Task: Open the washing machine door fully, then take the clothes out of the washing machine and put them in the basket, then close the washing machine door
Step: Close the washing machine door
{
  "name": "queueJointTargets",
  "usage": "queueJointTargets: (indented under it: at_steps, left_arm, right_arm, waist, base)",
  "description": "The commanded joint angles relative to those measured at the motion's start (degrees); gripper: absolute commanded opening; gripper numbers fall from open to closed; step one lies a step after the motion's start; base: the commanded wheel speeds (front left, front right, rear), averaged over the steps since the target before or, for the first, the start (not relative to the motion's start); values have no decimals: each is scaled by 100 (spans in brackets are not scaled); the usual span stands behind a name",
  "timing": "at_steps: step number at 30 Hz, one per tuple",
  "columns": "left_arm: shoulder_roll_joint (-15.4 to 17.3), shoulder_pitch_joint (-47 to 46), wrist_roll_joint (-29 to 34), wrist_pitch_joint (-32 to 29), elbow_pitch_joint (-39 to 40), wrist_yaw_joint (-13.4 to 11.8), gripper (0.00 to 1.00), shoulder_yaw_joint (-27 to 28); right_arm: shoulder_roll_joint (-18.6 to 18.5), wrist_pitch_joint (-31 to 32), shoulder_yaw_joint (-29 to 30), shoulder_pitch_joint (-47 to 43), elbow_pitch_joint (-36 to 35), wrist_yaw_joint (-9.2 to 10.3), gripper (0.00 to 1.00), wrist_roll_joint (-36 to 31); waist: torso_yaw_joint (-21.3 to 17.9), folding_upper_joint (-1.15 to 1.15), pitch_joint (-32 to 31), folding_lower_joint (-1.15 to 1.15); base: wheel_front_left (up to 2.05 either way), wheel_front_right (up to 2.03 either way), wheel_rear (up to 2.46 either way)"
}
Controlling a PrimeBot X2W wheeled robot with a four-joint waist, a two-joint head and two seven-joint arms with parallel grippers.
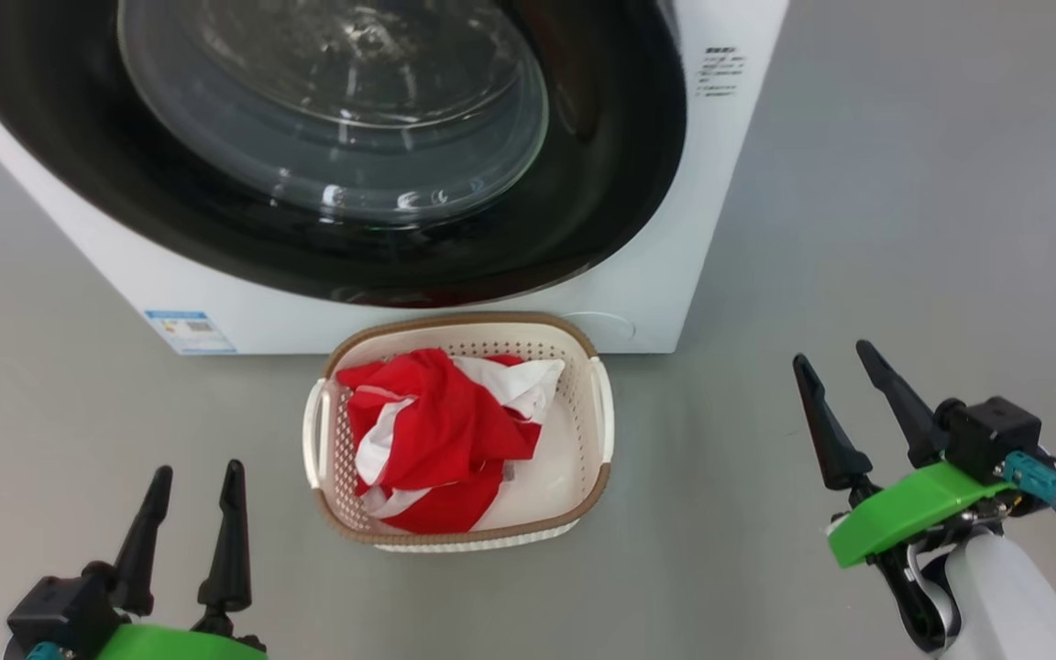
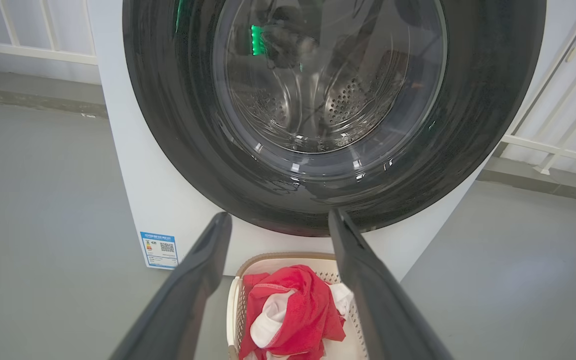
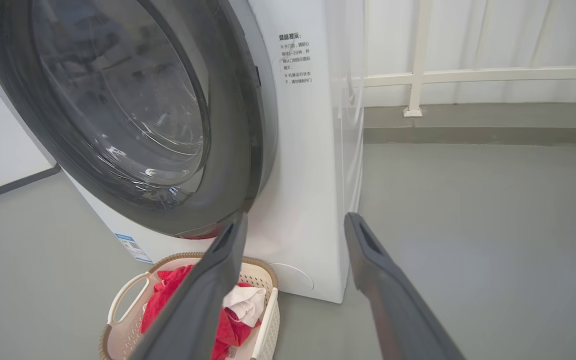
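Grey floor (image 1: pixel 904 229) — basket (image 1: pixel 459 321) between left gripper (image 1: pixel 198 469) and right gripper (image 1: pixel 830 353), apparently untouched.

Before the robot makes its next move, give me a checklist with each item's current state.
1. Red clothes lying in the basket: ok.
2. No red showing through the washing machine door glass: ok.
3. Door closed against the washing machine front: ok.
4. Door latch engaged: cannot tell.
5. The left tool open and empty: ok.
6. The right tool open and empty: ok.
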State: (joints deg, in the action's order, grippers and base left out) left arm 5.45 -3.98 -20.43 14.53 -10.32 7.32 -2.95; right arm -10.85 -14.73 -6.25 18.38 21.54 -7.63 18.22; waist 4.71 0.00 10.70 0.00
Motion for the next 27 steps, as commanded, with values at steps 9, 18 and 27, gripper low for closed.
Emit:
queueJointTargets:
  at_steps: [9,18,27]
  left_arm:
    - [179,115,3,47,29,17,100,326]
    - [171,307,-22,47,48,17,100,487]
    - [178,339,110,47,100,17,100,507]
  right_arm:
    - [-29,-27,5,-504,-237,14,100,75]
    - [-29,-27,102,-860,-342,14,100,80]
    - [-22,-27,203,-1033,-430,14,100,53]
  waist:
    - [-380,0,-415,0]
    - [-547,0,-593,0]
    - [-586,0,-643,0]
  base:
    - [0,0,0]
    - [0,0,0]
    - [0,0,0]
